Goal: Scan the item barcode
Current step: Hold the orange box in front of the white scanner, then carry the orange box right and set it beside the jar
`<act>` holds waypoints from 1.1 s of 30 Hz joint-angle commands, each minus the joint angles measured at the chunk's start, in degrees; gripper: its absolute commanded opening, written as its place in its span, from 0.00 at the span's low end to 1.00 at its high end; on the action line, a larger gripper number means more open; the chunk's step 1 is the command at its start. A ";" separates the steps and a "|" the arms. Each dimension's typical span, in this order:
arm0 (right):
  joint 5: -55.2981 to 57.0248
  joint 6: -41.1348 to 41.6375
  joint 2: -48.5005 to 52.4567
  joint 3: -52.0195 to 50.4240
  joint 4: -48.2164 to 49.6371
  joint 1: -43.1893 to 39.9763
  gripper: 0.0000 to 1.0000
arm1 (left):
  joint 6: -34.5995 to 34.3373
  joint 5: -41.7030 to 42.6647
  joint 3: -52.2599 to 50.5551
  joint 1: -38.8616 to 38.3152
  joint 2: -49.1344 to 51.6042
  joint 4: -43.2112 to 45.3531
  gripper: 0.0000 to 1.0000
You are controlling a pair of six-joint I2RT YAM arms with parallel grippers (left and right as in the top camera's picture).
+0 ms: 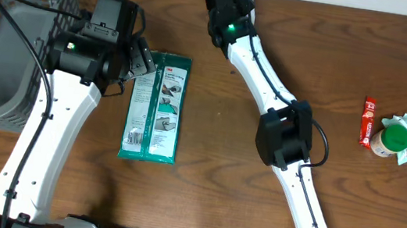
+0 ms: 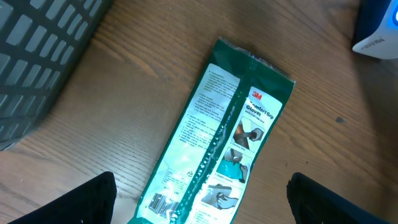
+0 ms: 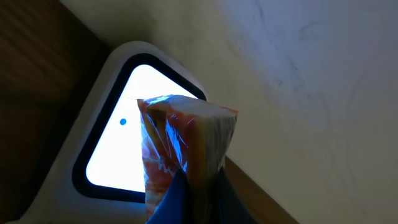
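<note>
Gripping an orange packet (image 3: 186, 140), the right end effector (image 3: 186, 202) is closed.

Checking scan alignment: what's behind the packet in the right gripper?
The lit scanner window sits directly behind the packet. The window's left part and a blue dot on it show; its right part is covered by the packet.

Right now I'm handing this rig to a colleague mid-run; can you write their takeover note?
Left claw: open, above the green glove packet lying flat on the table, barcode up.
Right claw: shut on a clear-wrapped orange packet, held before the lit scanner window.
Done: that packet is presented; whether it registered cannot be told.
Left: glove packet, plus red packet and green-lidded jar at the table's right, not picked up.
</note>
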 commanded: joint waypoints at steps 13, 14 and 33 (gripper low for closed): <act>0.13 10.47 -20.55 -0.20 -15.15 -1.79 0.01 | 0.35 -0.74 0.44 0.15 -0.22 -0.17 0.88; 0.15 12.98 -22.49 -0.20 -18.67 -1.79 0.01 | 0.35 -0.76 0.44 0.15 -0.22 -0.17 0.88; -15.21 44.33 -39.43 -3.02 -70.95 -23.80 0.01 | 0.33 -0.76 0.44 0.15 -0.22 -0.17 0.88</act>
